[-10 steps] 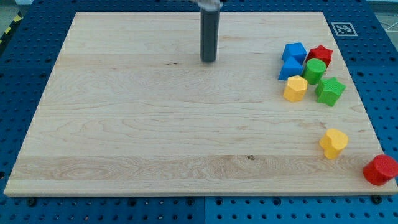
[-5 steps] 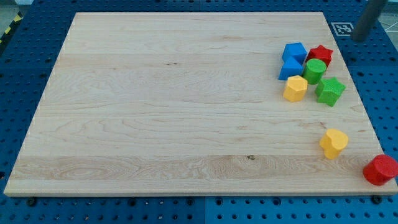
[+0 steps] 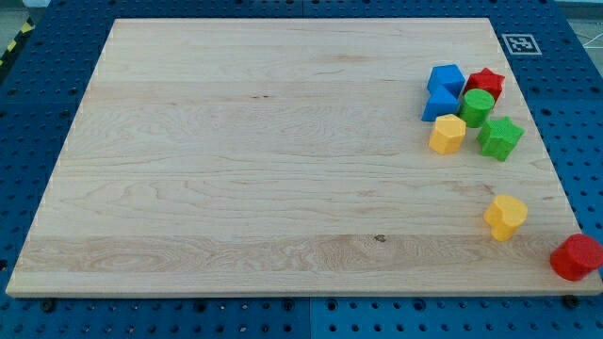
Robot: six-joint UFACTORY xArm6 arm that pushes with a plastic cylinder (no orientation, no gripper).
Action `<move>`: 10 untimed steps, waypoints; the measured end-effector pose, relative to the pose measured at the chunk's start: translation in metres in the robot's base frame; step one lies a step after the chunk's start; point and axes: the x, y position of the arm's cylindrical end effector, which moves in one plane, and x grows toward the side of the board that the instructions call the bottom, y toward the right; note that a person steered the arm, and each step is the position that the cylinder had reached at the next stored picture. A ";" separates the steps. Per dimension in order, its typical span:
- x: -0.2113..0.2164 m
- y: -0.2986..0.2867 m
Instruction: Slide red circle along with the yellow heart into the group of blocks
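Observation:
The red circle (image 3: 576,257) sits at the board's bottom right corner, partly over the edge. The yellow heart (image 3: 506,216) lies up and to the left of it, apart from it. The group stands at the view's upper right: a blue cube (image 3: 447,78), a blue block (image 3: 439,104) under it, a red star (image 3: 485,82), a green cylinder (image 3: 477,107), a yellow hexagon (image 3: 448,134) and a green star (image 3: 499,137). My tip does not show in the view.
The wooden board (image 3: 236,169) lies on a blue perforated table. A black-and-white marker tag (image 3: 520,43) sits on the table just right of the board's top right corner.
The rod moved from the top middle of the board to the top right corner, then left the view. No block has moved.

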 end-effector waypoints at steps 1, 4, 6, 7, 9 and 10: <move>0.000 -0.014; -0.006 -0.104; -0.048 -0.117; -0.069 -0.128; -0.084 -0.133; -0.097 -0.141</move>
